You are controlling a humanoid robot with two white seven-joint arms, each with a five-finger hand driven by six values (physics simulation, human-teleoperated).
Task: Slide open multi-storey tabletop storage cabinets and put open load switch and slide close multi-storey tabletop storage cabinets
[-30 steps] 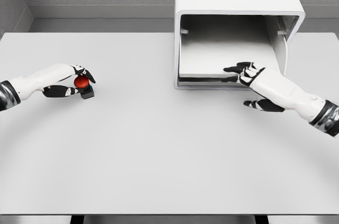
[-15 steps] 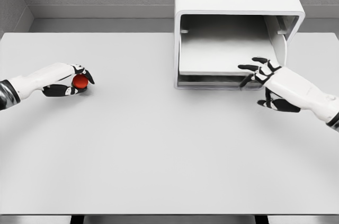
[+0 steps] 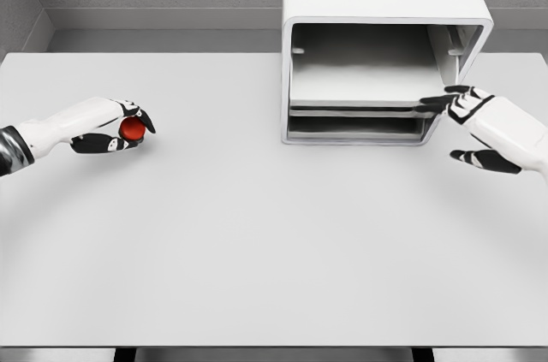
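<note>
Red-buttoned load switch (image 3: 131,129) sits gripped in the left hand (image 3: 111,129) at mid-left, now lifted off the white table (image 3: 257,234). At upper right, the white boxy storage cabinet (image 3: 385,2) stands open; the right hand (image 3: 479,118), fingers spread, has withdrawn to its right edge, clearing the way.

Single head view, set high at the near edge of the white table (image 3: 257,251), angled downward and forward; the storage cabinet (image 3: 385,2) is framed far, right of centre.
</note>
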